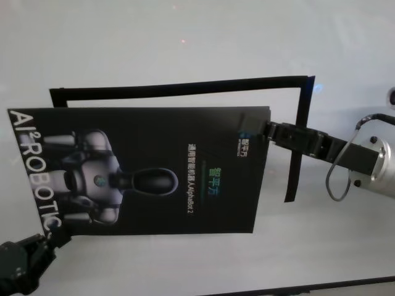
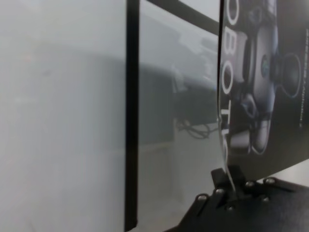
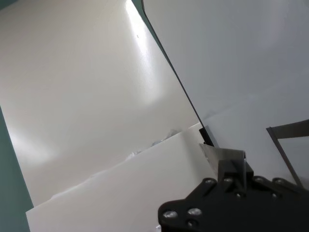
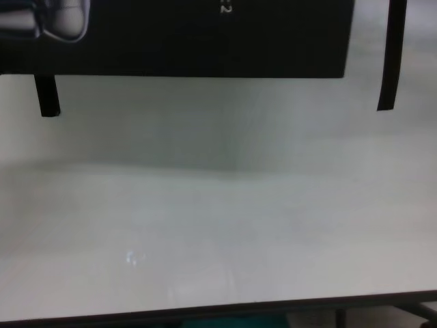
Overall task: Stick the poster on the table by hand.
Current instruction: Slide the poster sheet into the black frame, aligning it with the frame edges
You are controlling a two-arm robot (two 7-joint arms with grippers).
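The black glossy poster [image 1: 154, 172], with white lettering and a grey-white robot picture, is held flat just above the white table [image 1: 185, 37]. My left gripper [image 1: 60, 235] is shut on its near left corner; in the left wrist view the fingers [image 2: 227, 186] pinch the poster edge [image 2: 270, 72]. My right gripper [image 1: 266, 131] is shut on the poster's right edge. The right wrist view shows that gripper [image 3: 227, 162] holding the poster's white underside [image 3: 96, 121]. The chest view shows the poster's near edge [image 4: 205, 41] over the table [image 4: 218, 205].
Narrow black strips lie on the table as a frame: one along the far side [image 1: 179, 86], one down the right [image 1: 297, 142]. Strip ends show in the chest view [image 4: 46, 96] [image 4: 390, 55]. The table's dark front edge [image 4: 218, 311] is near me.
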